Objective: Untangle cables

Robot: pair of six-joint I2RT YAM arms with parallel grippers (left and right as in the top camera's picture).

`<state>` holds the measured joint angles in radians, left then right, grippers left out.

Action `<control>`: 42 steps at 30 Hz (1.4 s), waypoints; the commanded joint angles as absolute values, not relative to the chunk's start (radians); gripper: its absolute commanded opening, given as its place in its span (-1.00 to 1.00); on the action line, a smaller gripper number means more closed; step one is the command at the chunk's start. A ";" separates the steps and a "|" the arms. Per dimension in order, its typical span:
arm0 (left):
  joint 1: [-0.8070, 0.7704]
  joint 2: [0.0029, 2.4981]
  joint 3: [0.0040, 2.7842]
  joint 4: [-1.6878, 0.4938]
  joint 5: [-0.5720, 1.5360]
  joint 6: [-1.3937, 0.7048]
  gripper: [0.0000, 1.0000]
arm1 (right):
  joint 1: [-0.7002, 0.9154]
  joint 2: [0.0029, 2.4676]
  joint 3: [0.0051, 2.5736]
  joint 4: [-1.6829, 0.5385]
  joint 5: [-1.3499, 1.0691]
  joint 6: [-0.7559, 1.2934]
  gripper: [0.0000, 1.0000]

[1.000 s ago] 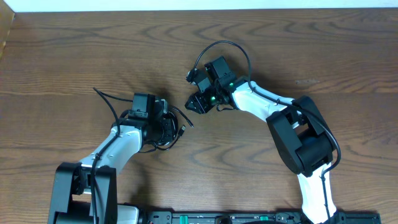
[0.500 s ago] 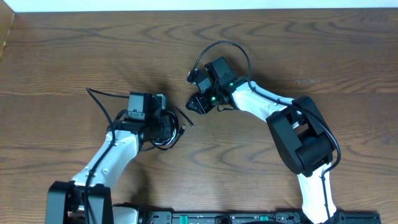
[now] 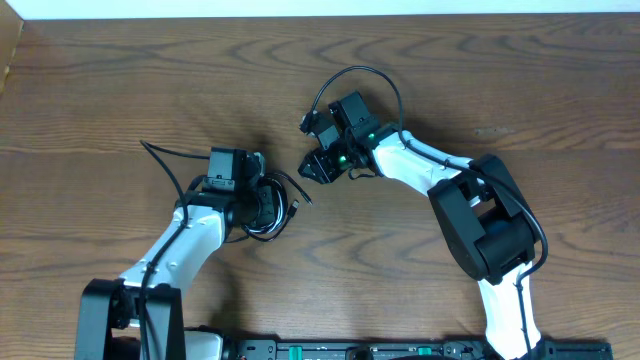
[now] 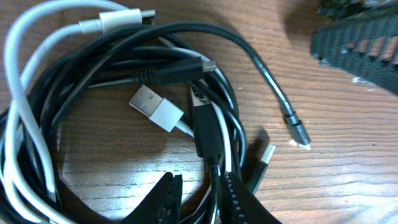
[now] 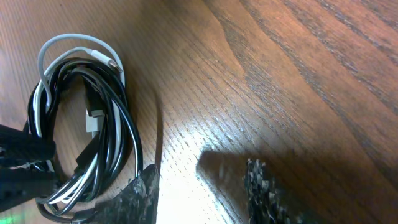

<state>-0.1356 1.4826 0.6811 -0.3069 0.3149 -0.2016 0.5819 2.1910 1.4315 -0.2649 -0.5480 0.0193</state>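
Cables [image 4: 155, 109] — white and black, tangled coil under the left gripper [image 4: 200, 186], jaws narrowly astride strands, grip untellable; right gripper [image 5: 202, 186] agape, empty, alongside — separating seemingly barely begun, next needs one plug end pinched, drawn clear.

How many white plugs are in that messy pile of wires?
2. The top white plug lies at the coil's upper edge; the flat white plug lies inside the loop. Others may hide under the black cables.
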 commanded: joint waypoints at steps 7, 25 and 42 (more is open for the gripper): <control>-0.137 1.496 0.683 -0.308 0.353 -0.207 -0.44 | 0.593 2.200 1.444 -0.265 -0.522 0.029 -0.17; -0.198 1.497 0.669 -0.303 0.267 -0.226 -0.52 | 0.597 2.200 1.444 -0.263 -0.522 0.029 -0.16; -0.216 1.497 0.669 -0.300 0.204 -0.263 -0.60 | 0.597 2.200 1.444 -0.265 -0.522 0.029 -0.16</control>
